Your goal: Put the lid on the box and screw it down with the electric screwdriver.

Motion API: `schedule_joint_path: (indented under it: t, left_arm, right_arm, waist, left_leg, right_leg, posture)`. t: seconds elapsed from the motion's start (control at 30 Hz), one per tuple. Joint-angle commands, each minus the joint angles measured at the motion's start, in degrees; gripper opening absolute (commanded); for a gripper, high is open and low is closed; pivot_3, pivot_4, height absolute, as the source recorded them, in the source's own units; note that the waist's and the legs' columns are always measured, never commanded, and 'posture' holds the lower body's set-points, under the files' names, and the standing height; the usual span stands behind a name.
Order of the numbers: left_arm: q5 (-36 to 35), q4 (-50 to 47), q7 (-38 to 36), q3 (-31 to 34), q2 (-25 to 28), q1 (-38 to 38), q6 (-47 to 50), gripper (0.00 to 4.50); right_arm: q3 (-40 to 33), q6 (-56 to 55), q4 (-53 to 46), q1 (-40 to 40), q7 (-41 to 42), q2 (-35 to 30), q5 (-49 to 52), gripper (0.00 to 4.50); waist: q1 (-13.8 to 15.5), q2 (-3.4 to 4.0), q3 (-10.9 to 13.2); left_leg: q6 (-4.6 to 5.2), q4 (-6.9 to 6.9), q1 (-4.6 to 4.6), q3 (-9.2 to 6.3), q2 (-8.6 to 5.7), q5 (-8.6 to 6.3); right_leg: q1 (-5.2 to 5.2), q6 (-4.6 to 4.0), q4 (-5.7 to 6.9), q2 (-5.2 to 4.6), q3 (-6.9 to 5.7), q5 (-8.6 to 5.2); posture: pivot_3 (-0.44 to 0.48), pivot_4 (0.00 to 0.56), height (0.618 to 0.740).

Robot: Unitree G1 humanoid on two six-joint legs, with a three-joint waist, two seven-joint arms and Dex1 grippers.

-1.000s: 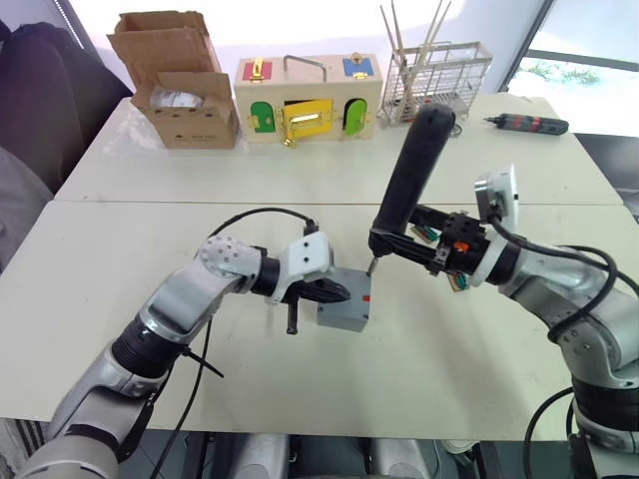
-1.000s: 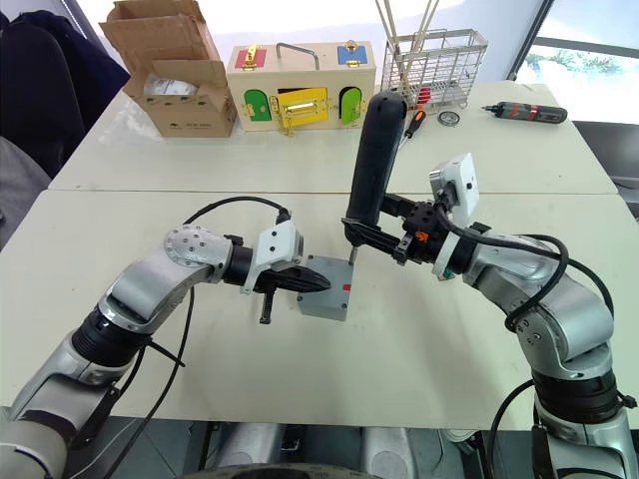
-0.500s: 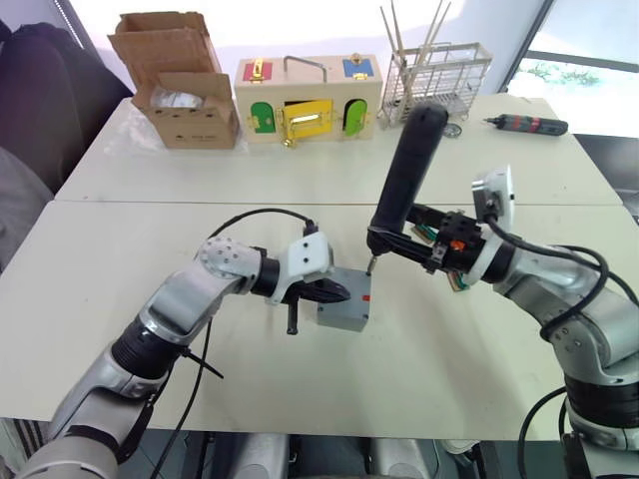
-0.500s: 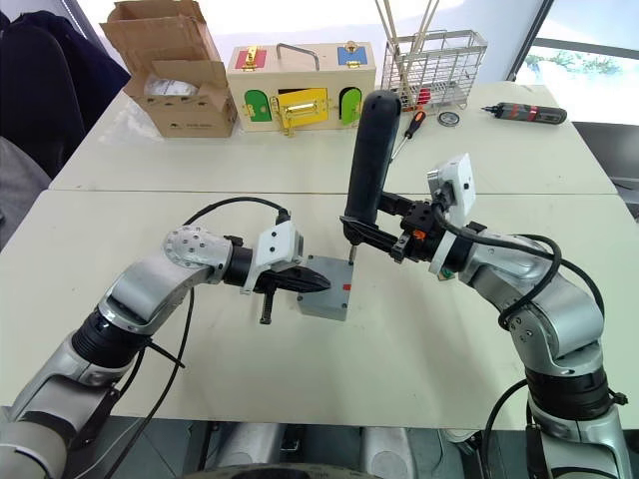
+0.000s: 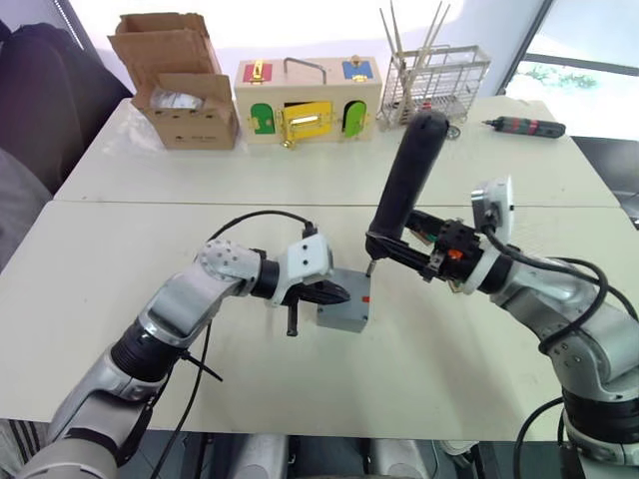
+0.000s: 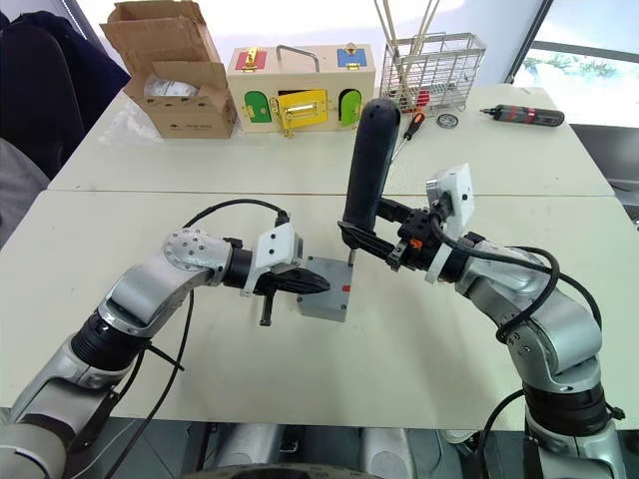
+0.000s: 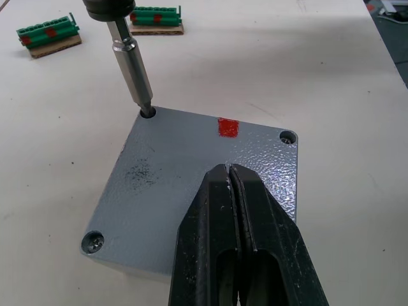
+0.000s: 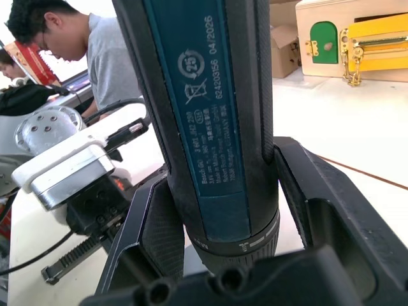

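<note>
The grey box stands on the table with the grey lid lying flat on it, a red mark near one edge. Screw heads sit in two lid corners. My left gripper is shut, its tips resting on the lid's top. My right gripper is shut on the electric screwdriver, a thick black cylinder held nearly upright. The two fingers clamp either side of its body. Its metal bit stands in the lid's far corner hole.
At the table's back stand a cardboard carton, a wooden box with coloured doors and a wire rack. A slim driver with red bands lies far right. Green terminal blocks lie beyond the box. A person sits nearby.
My right wrist has shifted slightly toward the box, and the screwdriver leans a little differently. Its bit stays at the same lid corner. The left gripper and box have not moved.
</note>
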Motion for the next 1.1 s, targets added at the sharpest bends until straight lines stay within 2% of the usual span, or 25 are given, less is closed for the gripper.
schedule_joint_path:
  t: [0.03, 0.17, 0.33, 1.1]
  left_arm:
    - [1.7, 0.8, -0.1, -1.7, 0.9, 1.0, 1.4, 0.00]
    - [2.1, 1.2, -0.4, -2.3, 0.7, 1.3, 1.4, 0.00]
    - [2.9, 2.4, -0.5, -2.5, 0.3, 1.1, 0.9, 0.00]
    - [3.3, 2.5, -0.1, -2.1, 0.4, 1.5, 0.7, 0.00]
  right_arm:
    - [4.0, -0.5, -1.1, 4.2, 2.2, -0.4, -1.4, 1.92]
    - [4.9, -2.1, 1.4, 5.0, 1.5, 1.8, -2.4, 1.92]
    - [5.3, -2.7, 4.3, 3.5, 1.3, 3.1, -3.6, 1.92]
    - [9.6, -4.5, 6.1, 4.7, 4.3, 2.8, -7.3, 1.92]
  waist:
    - [0.0, -0.14, -0.1]
    - [0.0, -0.27, -0.3]
    - [0.0, -0.26, -0.4]
    - [0.0, -0.45, -1.4]
  left_leg:
    - [0.05, -0.01, 0.08, -0.01, 0.01, -0.03]
    - [0.58, -0.32, 1.06, -0.03, 0.08, -0.34]
    - [0.80, -0.51, 1.77, -0.07, 0.09, -0.49]
    - [0.60, -0.97, 1.85, -0.07, 0.09, -0.38]
  right_leg:
    - [0.07, 0.00, -0.01, 0.01, 0.00, 0.00]
    - [1.25, 0.01, -0.85, 0.11, -0.03, -0.04]
    - [1.83, 0.01, -0.94, 0.12, -0.02, -0.05]
    - [1.84, 0.00, -1.31, 0.10, 0.01, -0.05]
  posture:
    - [0.000, 0.150, 0.735]
    - [0.000, 0.150, 0.735]
    - [0.000, 0.150, 0.735]
    - [0.000, 0.150, 0.735]
